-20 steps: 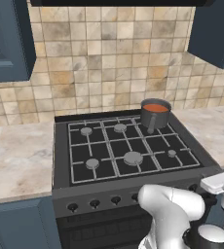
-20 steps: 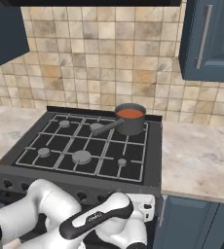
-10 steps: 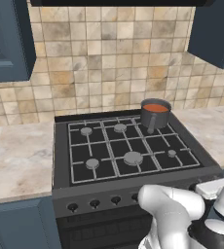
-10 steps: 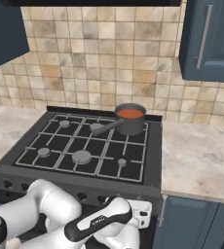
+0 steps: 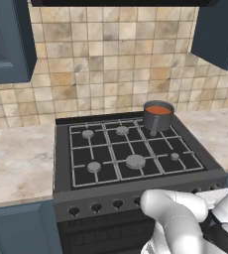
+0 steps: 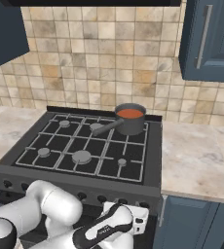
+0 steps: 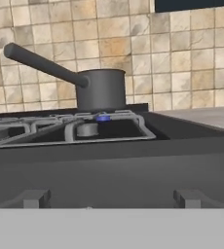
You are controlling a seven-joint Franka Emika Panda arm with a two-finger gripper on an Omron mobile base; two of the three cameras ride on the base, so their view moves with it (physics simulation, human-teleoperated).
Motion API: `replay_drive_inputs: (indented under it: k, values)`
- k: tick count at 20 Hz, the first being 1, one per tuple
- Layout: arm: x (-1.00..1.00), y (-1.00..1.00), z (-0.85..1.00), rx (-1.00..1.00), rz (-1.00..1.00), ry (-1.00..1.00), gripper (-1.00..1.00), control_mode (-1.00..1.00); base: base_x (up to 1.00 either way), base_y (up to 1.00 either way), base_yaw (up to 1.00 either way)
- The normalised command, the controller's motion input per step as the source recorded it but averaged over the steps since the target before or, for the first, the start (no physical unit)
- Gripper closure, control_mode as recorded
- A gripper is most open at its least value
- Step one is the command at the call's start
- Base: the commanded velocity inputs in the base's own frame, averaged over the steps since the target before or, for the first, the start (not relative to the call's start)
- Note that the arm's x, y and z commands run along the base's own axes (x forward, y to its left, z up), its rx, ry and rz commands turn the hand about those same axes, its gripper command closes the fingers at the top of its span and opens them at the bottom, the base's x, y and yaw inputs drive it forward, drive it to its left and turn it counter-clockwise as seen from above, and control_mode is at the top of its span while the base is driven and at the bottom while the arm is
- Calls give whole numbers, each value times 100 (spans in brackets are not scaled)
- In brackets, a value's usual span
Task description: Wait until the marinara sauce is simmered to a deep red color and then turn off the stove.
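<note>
Stove (image 5: 131,154) sits between two marble bench (image 5: 17,161) stretches, against a tan tiled wall (image 5: 111,59). Grey saucepan (image 5: 158,117) is on the back right burner, near the wall. Sauce (image 5: 158,109) fills it, smooth orange-red surface, round. In the right base view the pan's handle (image 6: 105,128) points left and toward the front, over the grates. In the hand view a small blue flame (image 7: 102,117) shows under the pan (image 7: 100,90), so that burner is lit. Other burners bare, nothing on them.

Black knobs (image 5: 96,208) run along the stove front. The two grey fingertips show close up at the bottom of the hand view.

Arm is folded low in front of the stove, below the knob row; white elbow (image 5: 173,206) bulges in the left base view. Hand (image 6: 133,221) is down by the front panel at the right end in the right base view, fingers not clearly seen there. Hand is fully open, holding nothing, clear of knobs and pan.

Blue cupboards (image 6: 209,39) hang upper left and upper right.
</note>
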Motion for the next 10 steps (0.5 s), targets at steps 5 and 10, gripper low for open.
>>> replay_drive_inputs:
  k: [5, 10]
  values:
    - [0, 0, -3, 0, 0, -10, -100, -100, 0, 0, 0]
    - [0, 0, -7, 0, 0, -9, -100, -100, 0, 0, 0]
